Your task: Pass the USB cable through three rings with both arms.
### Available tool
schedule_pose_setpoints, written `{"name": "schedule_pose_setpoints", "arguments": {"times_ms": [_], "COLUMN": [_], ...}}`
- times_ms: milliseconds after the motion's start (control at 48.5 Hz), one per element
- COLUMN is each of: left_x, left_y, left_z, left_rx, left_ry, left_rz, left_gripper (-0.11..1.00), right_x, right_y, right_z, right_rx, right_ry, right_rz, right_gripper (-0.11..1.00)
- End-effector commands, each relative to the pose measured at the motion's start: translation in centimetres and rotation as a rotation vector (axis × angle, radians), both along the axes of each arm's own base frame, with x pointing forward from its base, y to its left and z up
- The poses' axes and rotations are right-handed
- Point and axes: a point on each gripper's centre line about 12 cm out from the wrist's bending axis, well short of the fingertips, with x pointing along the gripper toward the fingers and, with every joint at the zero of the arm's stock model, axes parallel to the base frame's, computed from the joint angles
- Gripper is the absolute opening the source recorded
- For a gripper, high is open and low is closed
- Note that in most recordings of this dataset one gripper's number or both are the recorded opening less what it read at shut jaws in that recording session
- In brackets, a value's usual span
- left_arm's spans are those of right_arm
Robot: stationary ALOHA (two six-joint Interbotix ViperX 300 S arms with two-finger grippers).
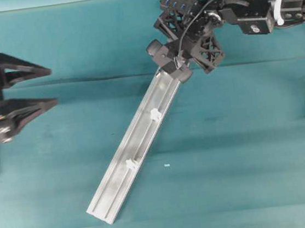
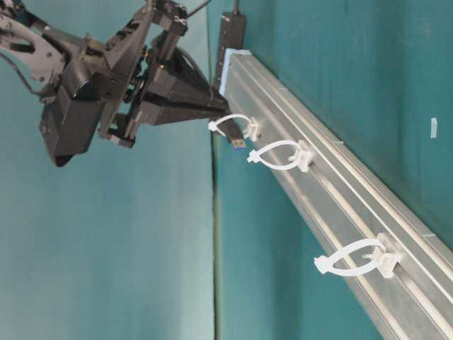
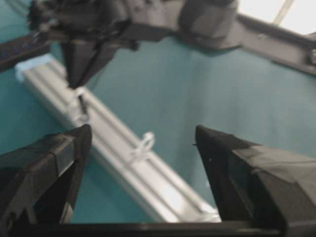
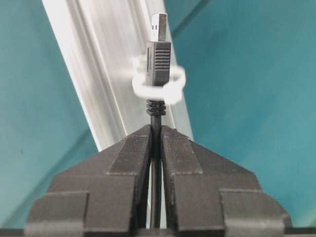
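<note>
The right gripper point(image 4: 155, 129) had its jaws closed on the USB cable point(image 4: 156, 116), pinching the thin black cord just behind the plug. One plug was counted: a ribbed black plastic body with a flat silver metal tip, projecting straight ahead of the jaws. It stood inside the first ring point(image 4: 159, 85), a translucent white plastic loop directly ahead of the jaw tips, with the metal tip already past the loop.

Three rings were counted in the table-level view: the first ring, nearest the jaws, with the plug in it; the second ring point(image 2: 279, 156) just beyond the plug; and the third ring point(image 2: 352, 261) well apart, further down the rail. Each was a thin oval loop on a small white base. All three sat on one rail point(image 1: 127, 172), a long, grooved, brushed silver aluminium bar lying diagonally on the teal cloth surface point(image 1: 245, 153). A black hub point(image 2: 231, 32) lay at the rail's end behind the right gripper.

The left gripper point(image 1: 49, 86) stood far to the side of the rail, its two triangular open-frame black jaws spread wide and holding nothing. In its wrist view the rail ran between and beyond the jaw tips, out of contact.

Two arms were counted, both black.
</note>
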Motion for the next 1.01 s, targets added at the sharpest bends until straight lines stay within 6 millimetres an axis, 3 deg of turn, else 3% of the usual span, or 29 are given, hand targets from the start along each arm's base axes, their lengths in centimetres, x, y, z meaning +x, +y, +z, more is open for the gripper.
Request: {"name": "schedule_pose_setpoints", "arguments": {"times_ms": [0,227,412,618,989], "left_x": [1.4,5.6,10.6,15.1,18.9], "left_y": [1.0,2.6,3.9,5.5,6.5], "left_z": [-0.3,-3.9,-7.8,-10.7,-13.0], "left_rx": [0.000,-0.045,-0.105,-0.124,-0.126], "left_ry": [0.008,0.052,0.122,0.179,0.194], "left_rz": [0.028,0.057,0.067,0.083,0.085], "left_gripper": [0.91,0.91,0.91,0.91,0.91], "right_x": [0.4,0.3,0.4,0.6,0.8], "right_y": [0.3,0.4,0.4,0.6,0.8], "right_z": [0.1,0.1,0.1,0.2,0.2], "right_rx": [-0.001,0.002,0.012,0.034,0.035], "right_ry": [-0.011,-0.011,-0.017,-0.036,-0.044], "right_rz": [0.014,0.012,0.005,-0.014,-0.014], "right_gripper": [0.07,0.07,0.07,0.07,0.07]}}
